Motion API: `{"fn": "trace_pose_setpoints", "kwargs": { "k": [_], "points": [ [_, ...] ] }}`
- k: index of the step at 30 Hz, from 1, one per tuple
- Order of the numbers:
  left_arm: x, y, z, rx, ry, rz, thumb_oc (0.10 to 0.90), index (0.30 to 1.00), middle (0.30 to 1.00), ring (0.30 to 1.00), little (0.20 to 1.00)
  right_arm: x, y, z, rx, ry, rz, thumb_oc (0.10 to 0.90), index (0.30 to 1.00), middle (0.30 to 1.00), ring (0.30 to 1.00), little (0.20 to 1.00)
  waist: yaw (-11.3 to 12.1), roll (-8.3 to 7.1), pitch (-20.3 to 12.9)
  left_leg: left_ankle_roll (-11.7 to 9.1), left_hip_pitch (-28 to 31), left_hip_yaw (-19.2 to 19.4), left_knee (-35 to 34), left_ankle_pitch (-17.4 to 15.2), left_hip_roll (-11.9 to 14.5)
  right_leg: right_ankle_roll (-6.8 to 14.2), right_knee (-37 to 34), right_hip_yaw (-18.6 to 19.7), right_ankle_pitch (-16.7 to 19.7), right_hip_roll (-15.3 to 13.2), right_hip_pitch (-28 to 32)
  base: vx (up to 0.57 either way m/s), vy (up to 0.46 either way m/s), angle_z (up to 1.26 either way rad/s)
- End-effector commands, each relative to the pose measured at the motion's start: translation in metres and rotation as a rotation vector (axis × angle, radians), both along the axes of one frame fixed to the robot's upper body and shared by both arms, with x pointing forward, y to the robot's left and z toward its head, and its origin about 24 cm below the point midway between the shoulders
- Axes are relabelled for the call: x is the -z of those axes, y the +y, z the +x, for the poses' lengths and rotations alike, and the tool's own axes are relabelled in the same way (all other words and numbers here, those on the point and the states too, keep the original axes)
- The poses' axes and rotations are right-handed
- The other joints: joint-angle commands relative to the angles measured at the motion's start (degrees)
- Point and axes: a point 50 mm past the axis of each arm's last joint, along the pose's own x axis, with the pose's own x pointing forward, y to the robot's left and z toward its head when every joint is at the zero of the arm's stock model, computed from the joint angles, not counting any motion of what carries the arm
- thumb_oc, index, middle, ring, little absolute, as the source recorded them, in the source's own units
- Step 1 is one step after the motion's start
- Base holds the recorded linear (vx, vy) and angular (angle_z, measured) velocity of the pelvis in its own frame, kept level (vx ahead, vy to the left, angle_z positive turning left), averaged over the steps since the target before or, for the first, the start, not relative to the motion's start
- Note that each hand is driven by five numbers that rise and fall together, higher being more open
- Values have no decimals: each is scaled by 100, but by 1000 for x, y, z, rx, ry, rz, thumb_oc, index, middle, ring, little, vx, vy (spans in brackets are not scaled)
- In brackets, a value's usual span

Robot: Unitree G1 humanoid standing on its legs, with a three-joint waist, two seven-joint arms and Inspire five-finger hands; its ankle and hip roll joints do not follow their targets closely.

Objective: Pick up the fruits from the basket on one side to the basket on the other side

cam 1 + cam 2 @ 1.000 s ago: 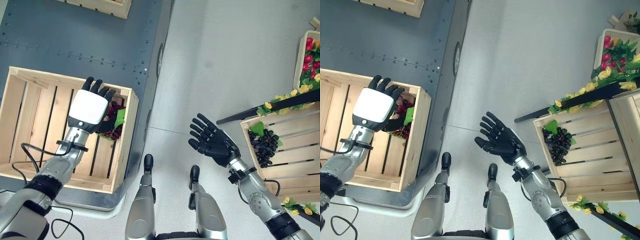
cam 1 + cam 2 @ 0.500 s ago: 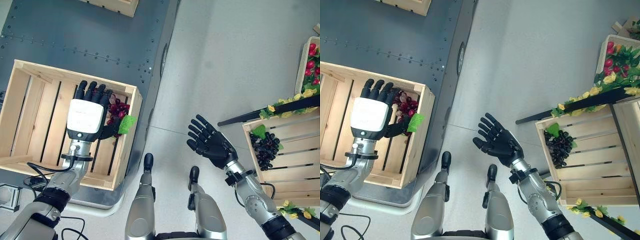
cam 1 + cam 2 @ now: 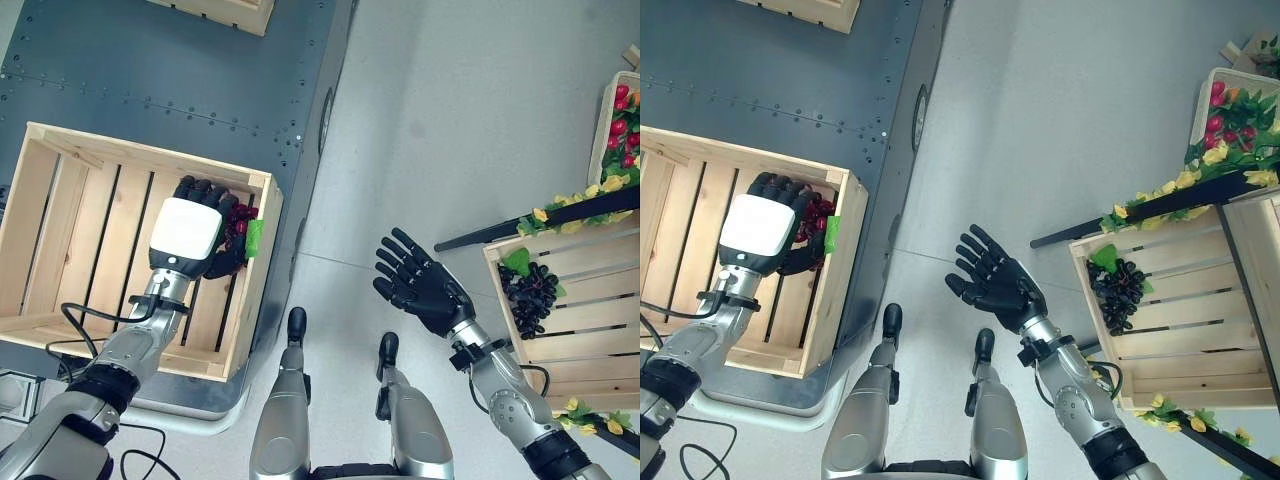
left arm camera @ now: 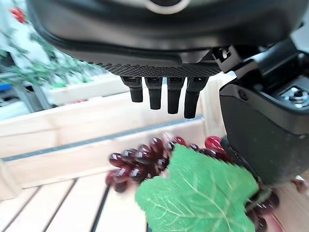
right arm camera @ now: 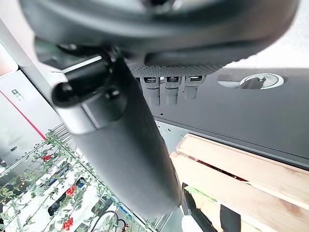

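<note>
Left hand (image 3: 185,232) fingers relaxed over red grapes (image 4: 145,159) at crate (image 3: 60,165) edge; right hand (image 3: 425,290) spread.

A dark riveted metal platform (image 3: 150,70) lay on the pale grey floor (image 3: 450,120) and carried a slatted wooden crate (image 3: 60,200) — another crate (image 3: 215,12) sat at its far edge.
</note>
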Motion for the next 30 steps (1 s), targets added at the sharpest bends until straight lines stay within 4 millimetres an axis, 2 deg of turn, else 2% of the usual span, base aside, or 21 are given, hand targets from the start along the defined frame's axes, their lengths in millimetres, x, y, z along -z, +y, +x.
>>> {"fn": "trace_pose_setpoints", "kwargs": {
  "k": [1, 6, 11, 18, 21, 22, 23, 24, 25, 27, 30],
  "points": [
    [-31, 14, 10, -60, -84, 54, 800, 900, 900, 900, 900, -40, -9, 6, 3, -192, 36, 800, 900, 900, 900, 900, -99, 90, -60, 251, 106, 391, 272, -472, -132, -319, 788, 261, 304, 80, -877, 0, 0, 0],
    [-44, 10, 17, -47, -125, 66, 800, 900, 900, 900, 900, -43, -6, 9, 0, -197, 29, 800, 900, 900, 900, 900, -142, 68, -11, 255, 23, 432, 324, -471, -124, -314, 833, 296, 328, 83, -984, -7, 22, 0],
    [-47, 2, 28, -57, -68, 86, 800, 900, 900, 900, 900, -46, -3, 14, 1, -197, 28, 800, 900, 900, 900, 900, -176, 1, 17, 249, -108, 464, 401, -462, -99, -326, 885, 332, 349, 119, -1115, 0, 0, 0],
    [-43, 15, 37, -251, 81, 53, 800, 900, 900, 900, 900, -50, 4, 19, -2, -194, 33, 800, 900, 900, 900, 900, -211, -108, 17, 253, -262, 506, 456, -464, -84, -316, 905, 380, 392, 155, -1283, -1, 2, -1],
    [-39, 16, 38, -281, 115, 21, 800, 900, 900, 900, 900, -51, 7, 20, -1, -195, 33, 800, 900, 900, 900, 900, -209, -139, 17, 255, -319, 511, 463, -459, -80, -312, 906, 384, 407, 161, -1335, -4, 10, -9],
    [-38, 16, 39, -293, 131, 4, 745, 818, 818, 818, 818, -51, 8, 21, -1, -194, 35, 800, 900, 900, 900, 900, -212, -153, 17, 256, -335, 508, 460, -454, -77, -308, 905, 389, 417, 167, -1354, 0, 0, 0],
    [-36, 16, 39, -304, 156, -18, 533, 500, 500, 500, 500, -52, 9, 21, -4, -197, 34, 800, 900, 900, 900, 900, -214, -171, 17, 259, -349, 510, 446, -450, -71, -303, 890, 384, 430, 172, -1367, 0, 0, 0],
    [-34, 16, 40, -309, 168, -41, 449, 373, 373, 373, 373, -52, 9, 21, -4, -197, 33, 800, 900, 900, 900, 900, -212, -182, 17, 259, -351, 512, 438, -449, -68, -303, 880, 379, 436, 174, -1368, 0, 0, 0],
    [-32, 16, 40, -315, 189, -70, 400, 300, 300, 300, 300, -52, 10, 22, -1, -196, 32, 800, 900, 900, 900, 900, -205, -199, 17, 259, -342, 516, 405, -438, -62, -303, 861, 371, 447, 183, -1362, 0, 0, 0],
    [-29, 17, 41, -320, 201, -128, 400, 300, 300, 300, 300, -52, 12, 24, -1, -196, 36, 800, 900, 900, 900, 900, -201, -221, 17, 263, -358, 515, 406, -431, -60, -307, 861, 371, 452, 200, -1376, 0, 0, 0],
    [-29, 16, 43, -314, 206, -128, 400, 300, 300, 300, 300, -52, 13, 25, -3, -192, 43, 800, 900, 900, 900, 900, -201, -257, 17, 262, -343, 516, 415, -440, -49, -307, 870, 363, 445, 208, -1357, 0, 0, 0]
  ]
}}
